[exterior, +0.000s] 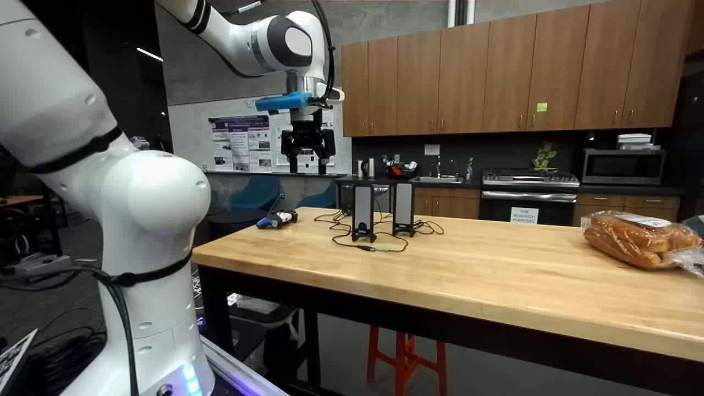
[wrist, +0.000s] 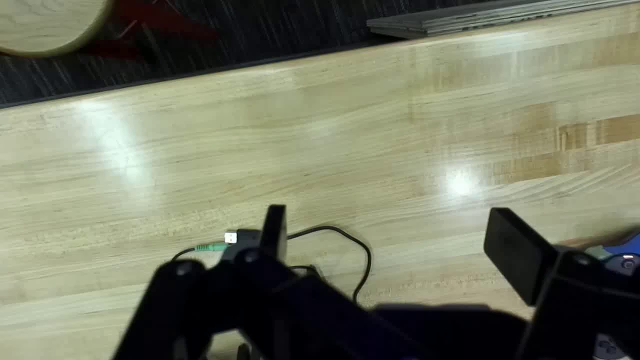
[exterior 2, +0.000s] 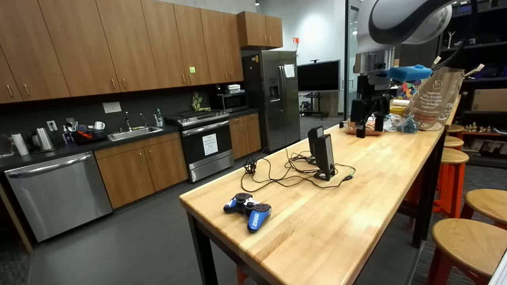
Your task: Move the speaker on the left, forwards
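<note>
The speaker on the left (exterior: 363, 213) is a slim black tower with a grey front. It stands upright on the wooden table and also shows in an exterior view (exterior 2: 325, 157). The matching speaker (exterior: 403, 209) stands upright just beside it, and shows partly hidden behind it there (exterior 2: 314, 138). My gripper (exterior: 308, 165) is open and empty, held in the air above the table and apart from both speakers. It also shows in an exterior view (exterior 2: 369, 128). In the wrist view the fingers (wrist: 387, 225) are wide apart with bare table and a cable below; the speakers are not clearly visible there.
Thin black cables (exterior 2: 273, 180) lie looped around the speakers, with a USB plug and green jack (wrist: 212, 246) at the front. A blue game controller (exterior 2: 249, 209) lies at the table's end. Bagged bread (exterior: 643, 239) and a brown paper bag (exterior 2: 431, 99) are at the far end.
</note>
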Motion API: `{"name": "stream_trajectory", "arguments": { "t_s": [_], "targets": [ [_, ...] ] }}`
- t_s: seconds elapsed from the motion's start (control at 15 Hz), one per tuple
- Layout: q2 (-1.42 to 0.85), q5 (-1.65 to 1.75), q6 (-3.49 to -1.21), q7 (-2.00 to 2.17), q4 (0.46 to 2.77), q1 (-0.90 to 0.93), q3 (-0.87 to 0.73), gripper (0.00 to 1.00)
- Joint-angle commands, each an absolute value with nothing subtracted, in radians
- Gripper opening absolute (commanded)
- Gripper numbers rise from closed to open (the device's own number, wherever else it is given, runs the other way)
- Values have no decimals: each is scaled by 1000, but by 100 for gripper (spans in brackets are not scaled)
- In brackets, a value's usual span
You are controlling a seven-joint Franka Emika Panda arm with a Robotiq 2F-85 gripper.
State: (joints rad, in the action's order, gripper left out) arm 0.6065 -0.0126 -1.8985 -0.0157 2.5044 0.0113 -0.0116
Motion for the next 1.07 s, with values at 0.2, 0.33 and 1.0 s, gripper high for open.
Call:
{"name": "stream_trajectory", "arguments": {
  "t_s": [0.2, 0.33, 1.0],
  "targets": [
    [606, -14, -1896, -17, 2502, 9, -9, 100],
    [606, -14, -1896, -17, 2502, 9, -9, 100],
    [573, -6, -1950, -25, 2498, 10, -7, 100]
  ]
}}
